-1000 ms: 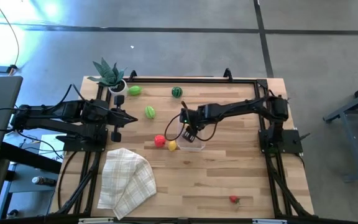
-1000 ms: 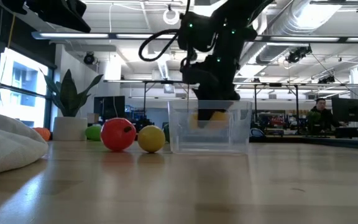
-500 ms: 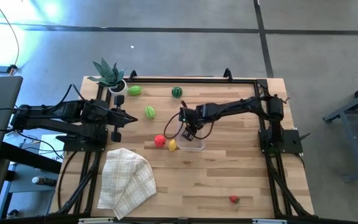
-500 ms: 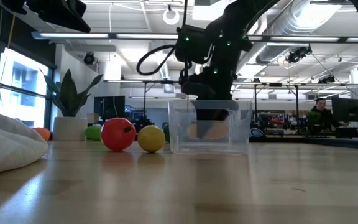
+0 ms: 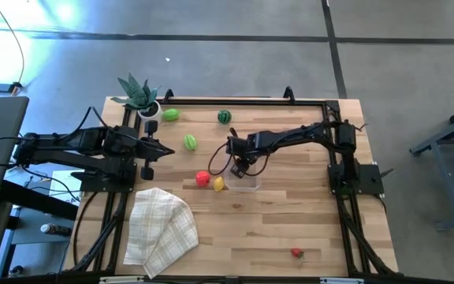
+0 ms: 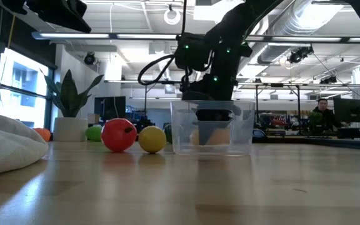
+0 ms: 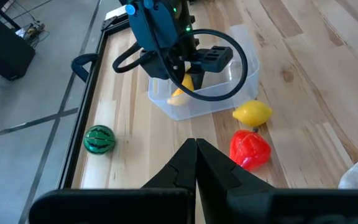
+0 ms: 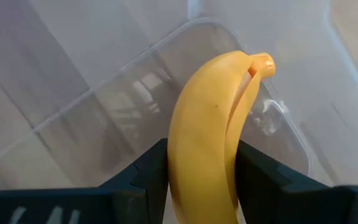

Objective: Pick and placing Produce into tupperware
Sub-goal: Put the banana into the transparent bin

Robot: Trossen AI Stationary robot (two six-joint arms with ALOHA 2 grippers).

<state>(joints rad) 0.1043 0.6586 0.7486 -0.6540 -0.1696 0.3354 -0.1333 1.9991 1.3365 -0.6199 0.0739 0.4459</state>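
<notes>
The clear tupperware (image 5: 245, 181) stands mid-table. My right gripper (image 5: 241, 167) reaches down into it, shut on a yellow banana (image 8: 209, 130), which shows through the tub wall (image 6: 209, 134) in the low view. Left of the tub a red pepper (image 7: 250, 149) and a yellow lemon (image 7: 252, 113) rest on the table. Two light green pieces (image 5: 190, 142) (image 5: 170, 115) and a dark green ball (image 5: 224, 117) lie farther back. My left gripper (image 5: 170, 152) waits shut at the left, holding nothing. My right gripper pinches the banana between its two fingers (image 8: 143, 175), one on each side of the fruit (image 8: 185, 162). The fingers come from above, pointing steeply down. The banana lies across them, roughly level, inside the tub; whether it touches the floor, I cannot tell.
A spiky plant in a white pot (image 5: 140, 96) stands at the far left corner. A checked beige cloth (image 5: 161, 229) lies bunched near the front left. A small red fruit (image 5: 296, 252) sits near the front edge. Bare wood lies right of the tub.
My right gripper has sunk with the banana from the tub's rim down inside its walls, edging slightly toward the table's left. The banana stays gripped between the fingers. The tub and the other fruit have kept their places.
</notes>
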